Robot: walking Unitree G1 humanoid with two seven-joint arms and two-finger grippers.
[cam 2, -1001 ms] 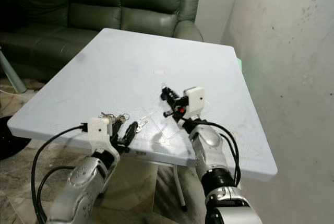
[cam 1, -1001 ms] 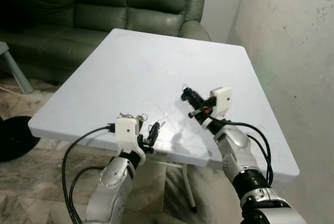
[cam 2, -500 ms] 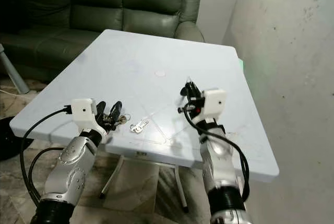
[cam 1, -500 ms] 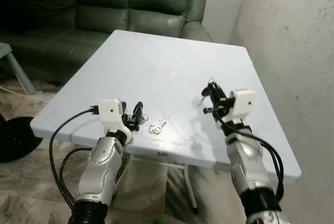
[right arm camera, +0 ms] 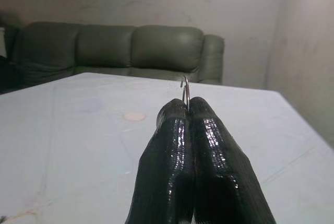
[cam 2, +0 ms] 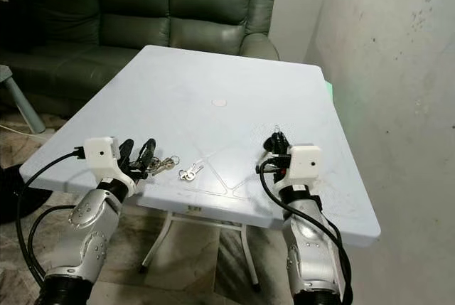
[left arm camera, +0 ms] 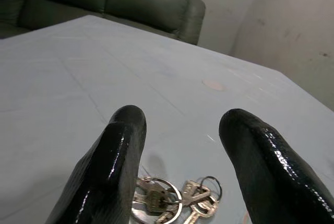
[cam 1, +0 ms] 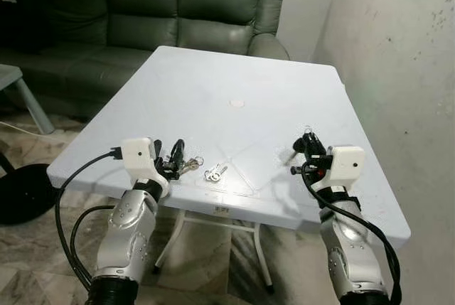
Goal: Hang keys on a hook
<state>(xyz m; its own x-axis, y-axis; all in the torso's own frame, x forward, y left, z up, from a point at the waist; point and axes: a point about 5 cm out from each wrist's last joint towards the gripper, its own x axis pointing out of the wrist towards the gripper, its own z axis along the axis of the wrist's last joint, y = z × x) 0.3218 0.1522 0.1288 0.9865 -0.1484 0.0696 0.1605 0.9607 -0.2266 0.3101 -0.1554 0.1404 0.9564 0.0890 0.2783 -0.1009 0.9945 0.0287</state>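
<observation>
While keys (left arm camera: 172,199) lie tabled, right gripper (right arm camera: 186,110) pinching key ring (wrist view)

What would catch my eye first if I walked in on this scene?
Probably the two silver arms reaching over a white table, with a green sofa behind. The left gripper, jaws open, sits at the near edge right by a bunch of keys, and a smaller pair of keys lies just beyond. The right gripper pinches a thin metal key ring upright.
</observation>
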